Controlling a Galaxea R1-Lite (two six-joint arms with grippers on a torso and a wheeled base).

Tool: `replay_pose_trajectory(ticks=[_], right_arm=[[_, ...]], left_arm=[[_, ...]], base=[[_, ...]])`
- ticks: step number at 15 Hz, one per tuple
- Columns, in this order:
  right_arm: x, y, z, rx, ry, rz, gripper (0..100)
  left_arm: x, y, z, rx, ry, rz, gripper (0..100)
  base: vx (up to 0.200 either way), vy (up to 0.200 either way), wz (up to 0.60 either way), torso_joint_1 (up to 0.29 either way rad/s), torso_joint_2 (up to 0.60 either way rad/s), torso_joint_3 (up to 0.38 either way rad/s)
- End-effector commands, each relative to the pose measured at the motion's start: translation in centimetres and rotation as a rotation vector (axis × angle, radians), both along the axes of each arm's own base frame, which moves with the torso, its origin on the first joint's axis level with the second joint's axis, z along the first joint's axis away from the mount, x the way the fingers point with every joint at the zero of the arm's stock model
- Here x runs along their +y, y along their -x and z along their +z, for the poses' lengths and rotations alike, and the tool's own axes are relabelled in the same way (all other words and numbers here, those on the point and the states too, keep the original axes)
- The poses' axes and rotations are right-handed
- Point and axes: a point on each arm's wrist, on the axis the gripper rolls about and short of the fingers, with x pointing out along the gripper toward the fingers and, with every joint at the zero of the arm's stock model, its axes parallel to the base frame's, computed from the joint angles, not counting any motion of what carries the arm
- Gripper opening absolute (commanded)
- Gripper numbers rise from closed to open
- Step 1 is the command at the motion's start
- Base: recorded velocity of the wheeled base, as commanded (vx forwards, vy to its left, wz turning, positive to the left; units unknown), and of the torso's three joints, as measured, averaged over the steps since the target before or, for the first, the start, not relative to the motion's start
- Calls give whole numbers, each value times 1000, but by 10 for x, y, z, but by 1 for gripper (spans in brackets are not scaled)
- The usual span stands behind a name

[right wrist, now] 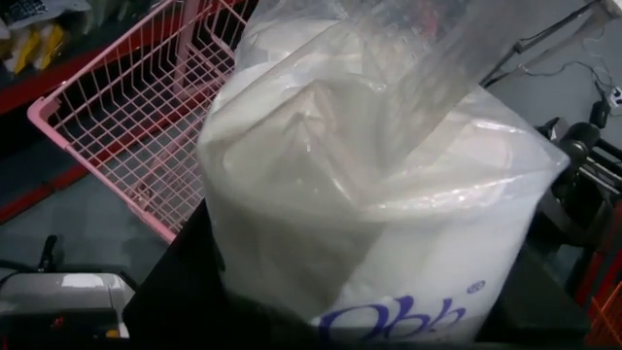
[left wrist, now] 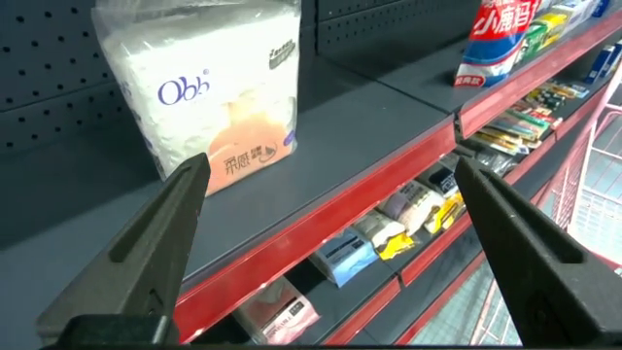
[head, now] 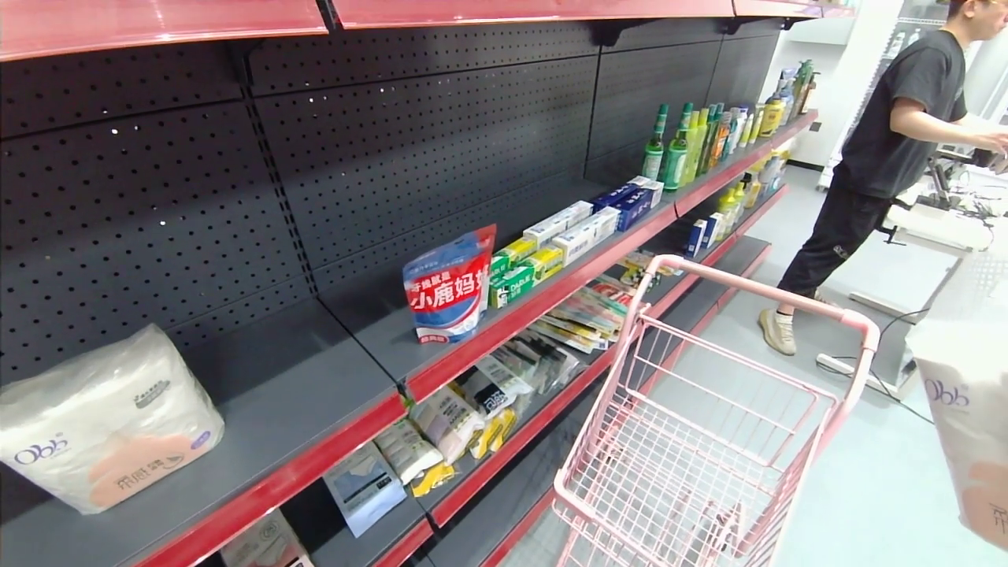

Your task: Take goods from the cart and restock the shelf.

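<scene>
A white tissue pack (head: 102,425) stands on the grey shelf board (head: 315,394) at the far left, also the tissue pack (left wrist: 209,83) in the left wrist view. My left gripper (left wrist: 330,165) hangs open in front of that board, a short way from the pack, nothing between its fingers. A second tissue pack (head: 969,441) hangs at the right edge, to the right of the pink cart (head: 709,441). My right gripper (right wrist: 360,311) is shut on this second tissue pack (right wrist: 369,204), its dark fingers (right wrist: 175,292) on either side. The cart's basket (right wrist: 126,126) looks bare.
A blue and red pouch (head: 449,287) stands further right on the same shelf level, then toothpaste boxes (head: 551,244) and green bottles (head: 677,146). Packets fill the lower shelf (head: 472,409). A red shelf (head: 157,24) overhangs above. Grey floor lies right of the cart.
</scene>
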Motion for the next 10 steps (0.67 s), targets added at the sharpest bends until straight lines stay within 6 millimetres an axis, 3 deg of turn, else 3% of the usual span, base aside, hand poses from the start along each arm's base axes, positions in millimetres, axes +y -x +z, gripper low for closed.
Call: replay_pose_trajectory(ticks=[1, 10], right_arm=[[0, 1, -5, 14, 1, -1, 0], [0, 3, -6, 14, 4, 2, 0]], left_arm=[[0, 0, 0, -1, 0, 0, 100], [0, 0, 0, -1, 0, 0, 100]], base=[[0, 0, 600, 7, 2, 2], [0, 0, 600, 4, 7, -2]])
